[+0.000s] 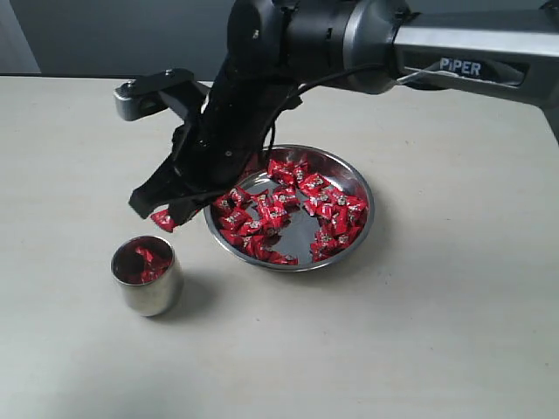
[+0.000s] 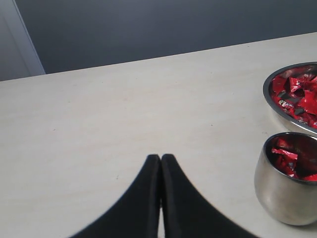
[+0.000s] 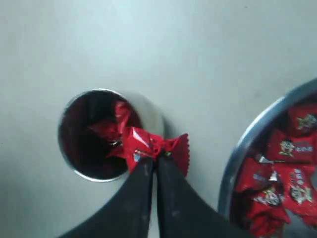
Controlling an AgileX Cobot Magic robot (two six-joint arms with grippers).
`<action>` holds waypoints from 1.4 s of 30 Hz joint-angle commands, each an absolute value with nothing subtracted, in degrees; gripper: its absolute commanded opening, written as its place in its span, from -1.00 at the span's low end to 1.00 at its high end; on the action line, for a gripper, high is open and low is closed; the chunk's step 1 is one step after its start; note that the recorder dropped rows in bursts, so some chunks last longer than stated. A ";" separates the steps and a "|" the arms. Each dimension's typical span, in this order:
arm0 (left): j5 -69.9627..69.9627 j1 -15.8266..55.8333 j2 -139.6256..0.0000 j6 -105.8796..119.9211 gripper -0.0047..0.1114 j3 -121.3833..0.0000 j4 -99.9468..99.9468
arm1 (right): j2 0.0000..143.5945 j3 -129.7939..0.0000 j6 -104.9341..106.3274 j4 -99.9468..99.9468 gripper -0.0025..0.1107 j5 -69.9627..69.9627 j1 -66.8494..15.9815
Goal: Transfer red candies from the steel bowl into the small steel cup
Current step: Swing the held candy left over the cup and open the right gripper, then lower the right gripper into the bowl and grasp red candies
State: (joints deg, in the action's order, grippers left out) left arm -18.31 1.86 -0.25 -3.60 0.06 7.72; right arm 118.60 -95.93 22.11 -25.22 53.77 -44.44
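Where the right gripper (image 1: 166, 213) presses its two black fingers (image 3: 141, 188) together on a single red candy (image 1: 163, 220), the wrapper is pinched near one crimped end. The rest of the wrapper juts past the fingertips. In the exterior view this candy hangs clear of the table (image 1: 437, 332), at about 1 o'clock from the mouth of the cup (image 1: 148, 292). It is at about 9 o'clock from the bowl (image 1: 362, 188), just outside that rim. Seen from the right wrist camera, the candy overlaps the cup's rim on the side toward the bowl. The cup stands upright at about 8 o'clock from the bowl, near it but apart, and already holds a few candies (image 1: 147, 259). The bowl holds many more, scattered over its floor, with a bare steel patch toward 6 o'clock. The right arm (image 1: 419, 44) enters from about 2 o'clock and reaches across above the bowl's 10 o'clock edge. The left gripper (image 2: 160, 158) shows only in its own wrist view. Its dark fingers are pressed together with nothing between them, over bare table. Cup and bowl both appear at one edge of that view, the cup the nearer of the two.
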 commanded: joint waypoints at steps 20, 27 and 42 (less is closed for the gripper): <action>-17.77 1.71 0.00 -3.91 -0.91 0.00 7.75 | 118.58 -95.92 24.61 -24.63 -0.41 53.39 -48.62; -17.77 1.71 0.00 -3.91 -0.91 0.00 7.75 | 118.25 -95.92 15.54 -10.86 -0.41 53.39 -46.63; -17.77 1.71 0.00 -3.91 -0.91 0.00 7.75 | 123.66 -95.92 9.04 -5.67 -0.41 57.55 -37.11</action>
State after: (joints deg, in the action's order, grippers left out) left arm -18.31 1.86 -0.25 -3.60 0.06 7.79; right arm 122.37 -95.93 9.18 -5.77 56.31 -37.87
